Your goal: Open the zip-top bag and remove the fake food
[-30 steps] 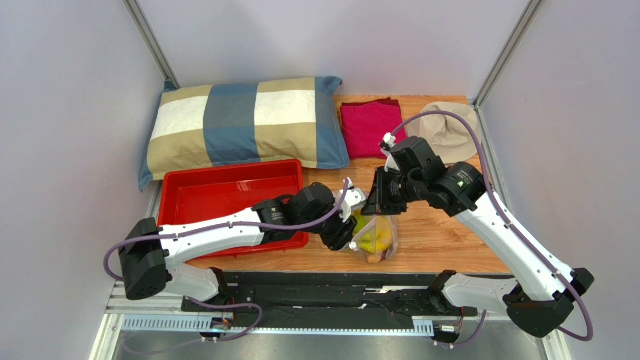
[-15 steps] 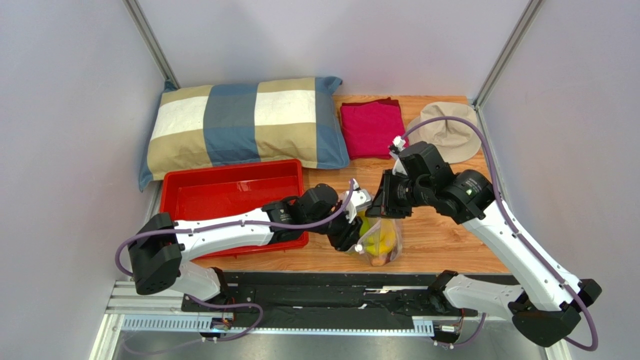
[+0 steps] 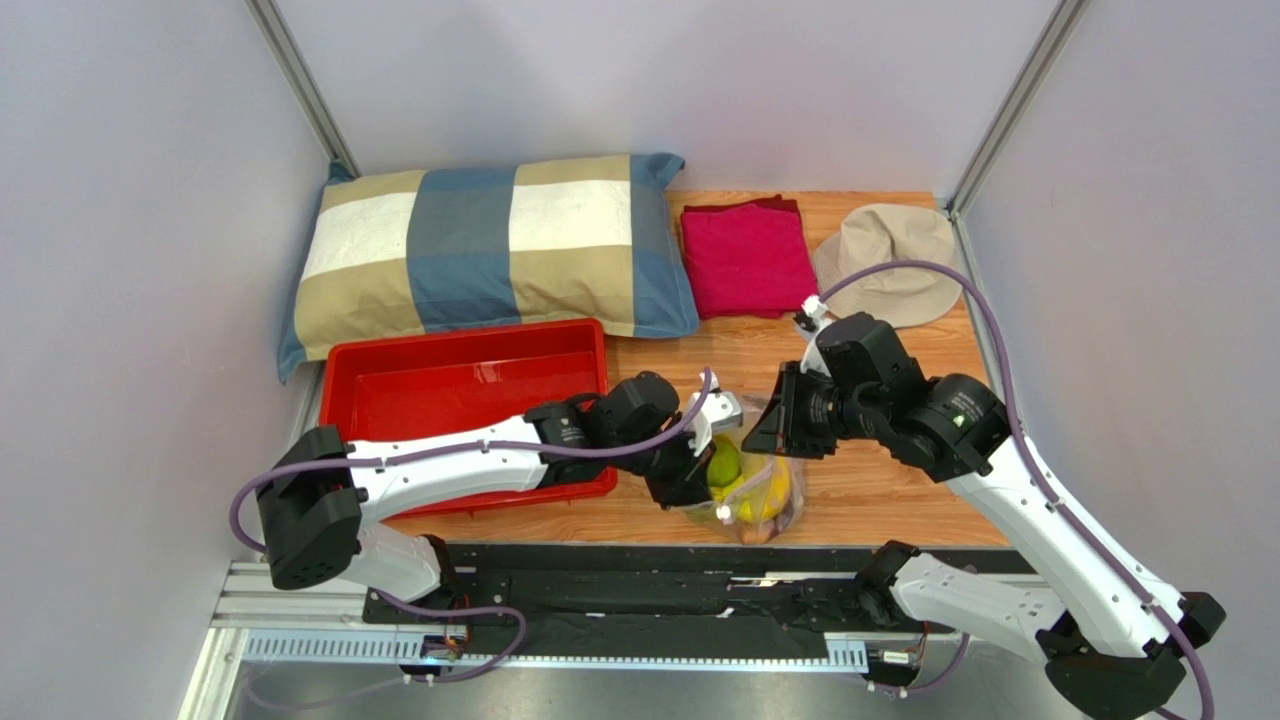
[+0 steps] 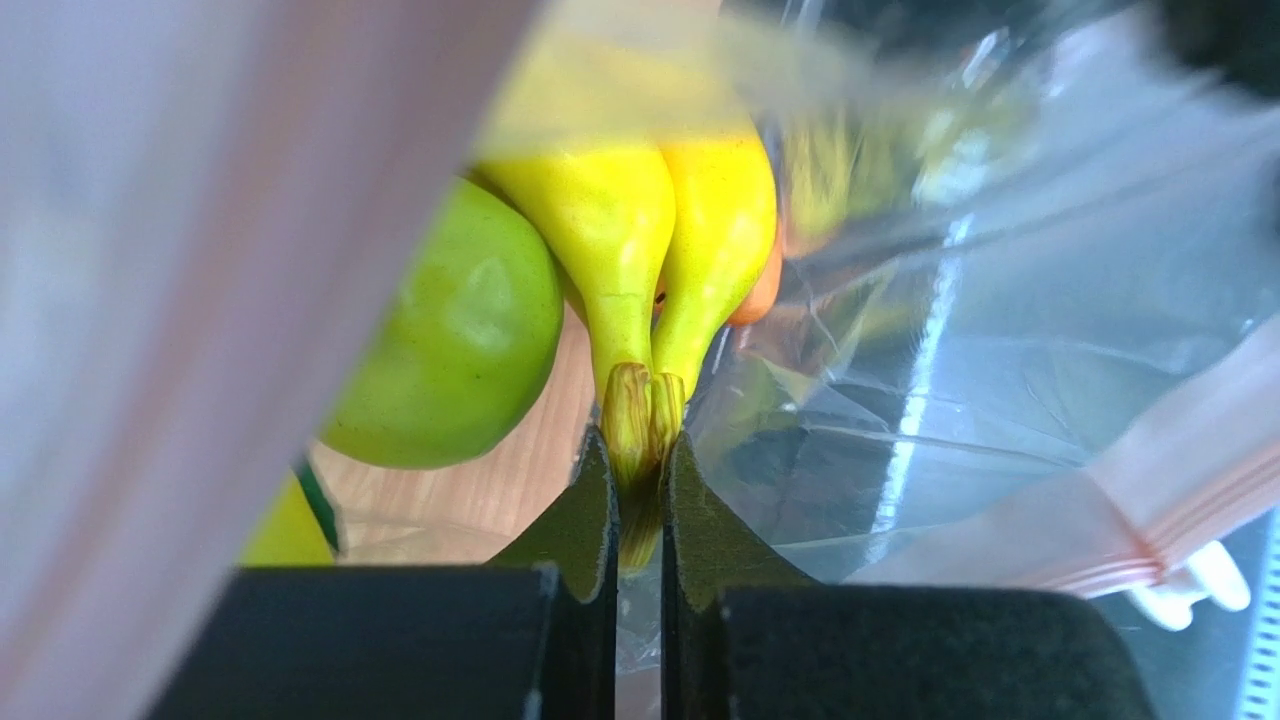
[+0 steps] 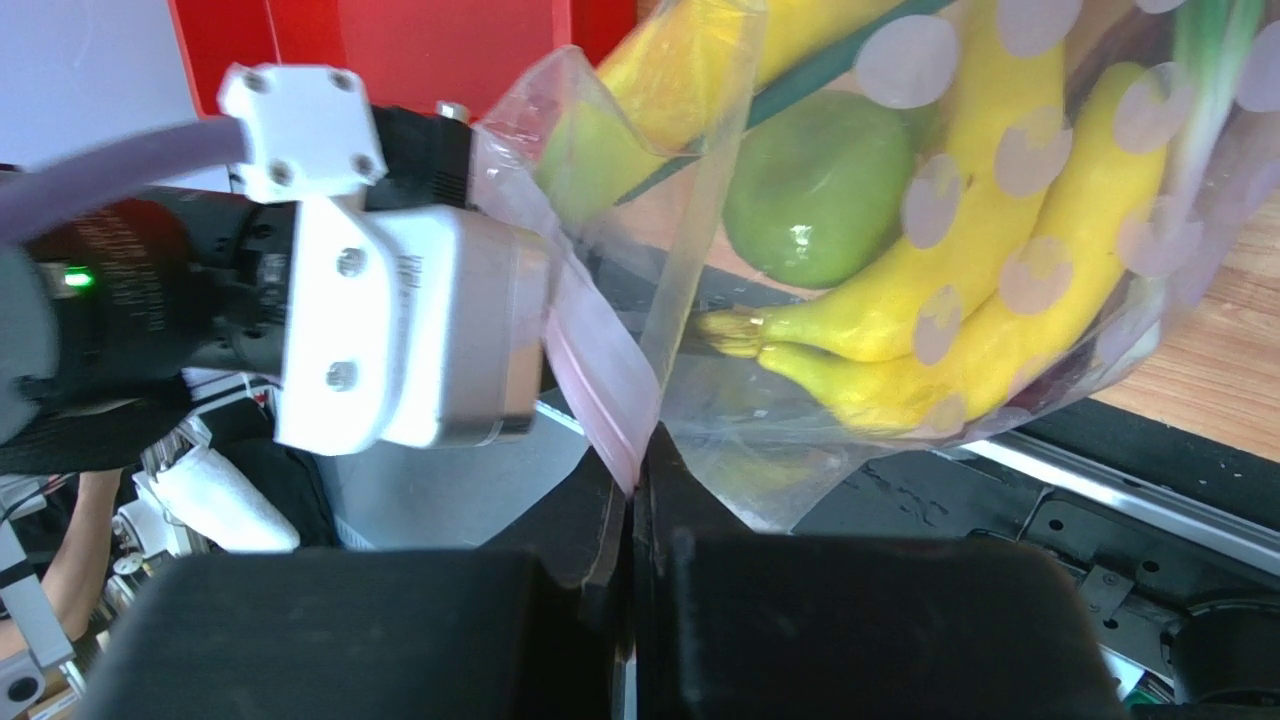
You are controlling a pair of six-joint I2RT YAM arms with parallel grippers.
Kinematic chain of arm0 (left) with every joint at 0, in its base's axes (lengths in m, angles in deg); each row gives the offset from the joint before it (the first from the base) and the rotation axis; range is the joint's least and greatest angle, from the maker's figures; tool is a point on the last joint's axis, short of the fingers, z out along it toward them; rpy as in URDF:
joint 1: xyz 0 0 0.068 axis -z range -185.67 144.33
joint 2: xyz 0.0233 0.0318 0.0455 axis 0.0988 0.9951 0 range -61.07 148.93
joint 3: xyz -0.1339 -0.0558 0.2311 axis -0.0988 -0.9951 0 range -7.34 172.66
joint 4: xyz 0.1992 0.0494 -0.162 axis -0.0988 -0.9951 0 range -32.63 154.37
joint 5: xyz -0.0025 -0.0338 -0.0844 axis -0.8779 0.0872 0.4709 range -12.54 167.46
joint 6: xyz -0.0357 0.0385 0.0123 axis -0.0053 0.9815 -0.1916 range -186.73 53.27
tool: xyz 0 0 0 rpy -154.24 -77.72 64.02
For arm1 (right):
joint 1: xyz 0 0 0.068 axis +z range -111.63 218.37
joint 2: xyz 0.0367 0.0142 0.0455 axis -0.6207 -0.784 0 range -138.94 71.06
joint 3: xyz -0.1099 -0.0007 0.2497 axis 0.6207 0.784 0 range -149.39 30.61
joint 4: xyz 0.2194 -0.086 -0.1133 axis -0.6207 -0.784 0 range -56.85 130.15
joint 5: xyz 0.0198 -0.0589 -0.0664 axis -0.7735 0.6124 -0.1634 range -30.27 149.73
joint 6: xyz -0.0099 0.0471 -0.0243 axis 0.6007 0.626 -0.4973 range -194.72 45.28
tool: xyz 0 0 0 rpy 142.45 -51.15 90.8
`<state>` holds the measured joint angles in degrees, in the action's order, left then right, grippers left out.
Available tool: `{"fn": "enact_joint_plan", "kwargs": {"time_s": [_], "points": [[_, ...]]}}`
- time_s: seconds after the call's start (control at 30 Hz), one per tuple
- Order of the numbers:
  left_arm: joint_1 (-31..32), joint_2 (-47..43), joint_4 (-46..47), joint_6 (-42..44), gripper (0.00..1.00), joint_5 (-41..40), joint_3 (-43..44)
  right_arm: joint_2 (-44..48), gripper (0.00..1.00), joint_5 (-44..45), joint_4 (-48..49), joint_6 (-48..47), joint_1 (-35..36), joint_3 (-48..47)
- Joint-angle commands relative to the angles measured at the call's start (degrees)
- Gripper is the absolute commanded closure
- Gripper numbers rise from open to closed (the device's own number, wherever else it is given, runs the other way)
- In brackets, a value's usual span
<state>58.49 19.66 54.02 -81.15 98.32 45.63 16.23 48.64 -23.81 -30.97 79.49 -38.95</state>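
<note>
The clear zip-top bag [image 3: 759, 491] hangs near the table's front edge, its mouth open. My right gripper [image 5: 634, 473] is shut on the bag's pink zip strip [image 5: 595, 383] and holds that edge up. My left gripper [image 4: 640, 473] reaches inside the bag and is shut on the brown stem of the yellow bananas [image 4: 661, 210]. A round green fruit [image 4: 451, 345] lies against the bananas on their left, and a bit of orange food peeks out behind them. In the right wrist view the bananas [image 5: 977, 300] and green fruit [image 5: 819, 188] show through the dotted plastic.
A red tray [image 3: 451, 393] sits left of the bag, under the left arm. Behind it lies a checked pillow [image 3: 481, 248]. A magenta folded cloth [image 3: 744, 258] and a beige hat [image 3: 894, 255] lie at the back right. The black rail runs just below the bag.
The left jaws have closed on the banana stem inside the bag. The right arm has shifted a little right and nearer, still holding the zip strip.
</note>
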Motion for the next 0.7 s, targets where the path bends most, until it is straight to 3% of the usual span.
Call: {"fn": "enact_joint_plan", "kwargs": {"time_s": [0.0, 0.17, 0.37, 0.5, 0.67], "points": [[0.26, -0.22, -7.83, -3.95, 1.0, -0.12, 9.39, 2.62, 1.0, 1.69, 4.46, 0.73, 0.01, 2.22], [0.26, -0.74, -15.84, -4.57, 1.0, -2.05, 17.42, 3.06, 1.0, 2.39, 4.55, 0.02, 0.01, 4.08], [0.18, -3.82, -22.51, -5.63, 1.0, -9.24, 21.82, 2.18, 1.0, 5.02, 1.31, -3.13, 0.01, 2.41], [-0.17, -2.6, -31.29, -4.83, 1.0, -14.71, 30.58, 2.18, 1.0, 7.66, -2.12, -5.95, 0.1, 1.71], [-0.7, 1.89, -37.38, -10.62, 1.0, -4.97, 40.54, 1.57, 1.0, 7.41, -1.0, -7.97, 0.54, 2.67]]}}
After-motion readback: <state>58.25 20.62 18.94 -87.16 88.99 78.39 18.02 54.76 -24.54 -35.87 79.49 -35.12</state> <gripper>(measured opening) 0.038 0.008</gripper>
